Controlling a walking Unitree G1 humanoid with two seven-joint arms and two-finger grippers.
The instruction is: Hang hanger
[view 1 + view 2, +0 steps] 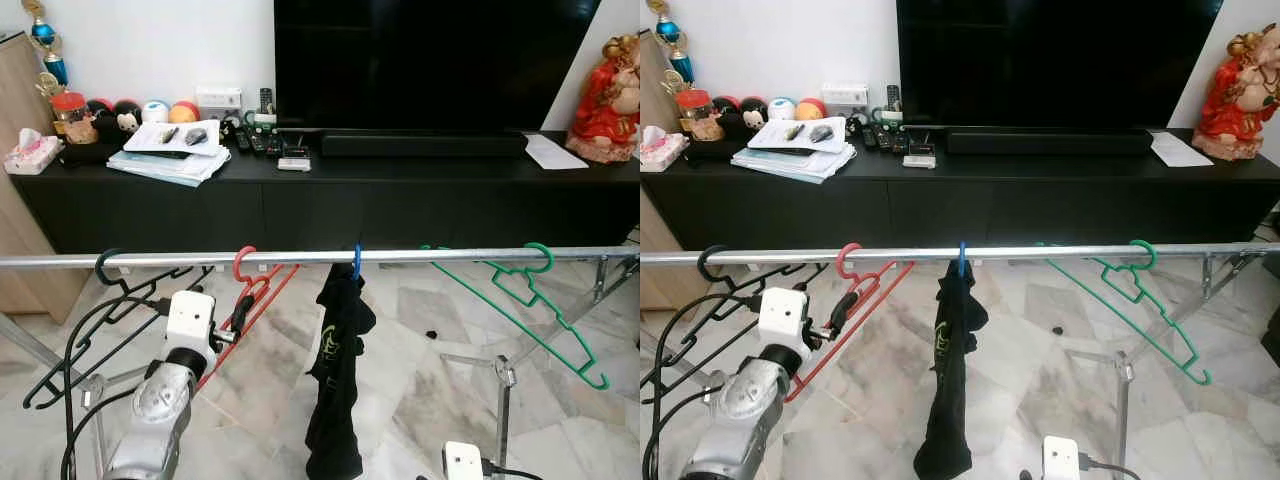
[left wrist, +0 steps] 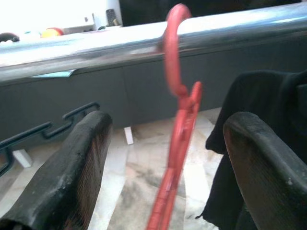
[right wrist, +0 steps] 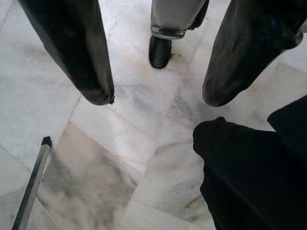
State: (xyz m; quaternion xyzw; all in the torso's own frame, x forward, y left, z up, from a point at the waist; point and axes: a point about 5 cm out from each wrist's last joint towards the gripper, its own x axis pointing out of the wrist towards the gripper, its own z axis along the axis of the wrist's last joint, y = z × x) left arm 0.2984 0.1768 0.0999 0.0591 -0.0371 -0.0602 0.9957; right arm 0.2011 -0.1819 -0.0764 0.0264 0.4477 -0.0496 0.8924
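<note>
The red hanger (image 2: 178, 120) already has its hook over the silver rail (image 1: 420, 256), between the black hanger (image 1: 90, 330) and the black garment (image 1: 335, 380), so I judge the hanging done and my left gripper (image 2: 165, 163) opened to let go. My fingers (image 2: 72, 172) stand wide apart, one on each side of the hanger's neck just below the hook, apparently not touching it, though the close view leaves that unsure. My right gripper (image 3: 156, 62) hangs low, its fingers apart and pointing at the marble floor (image 3: 96, 163).
</note>
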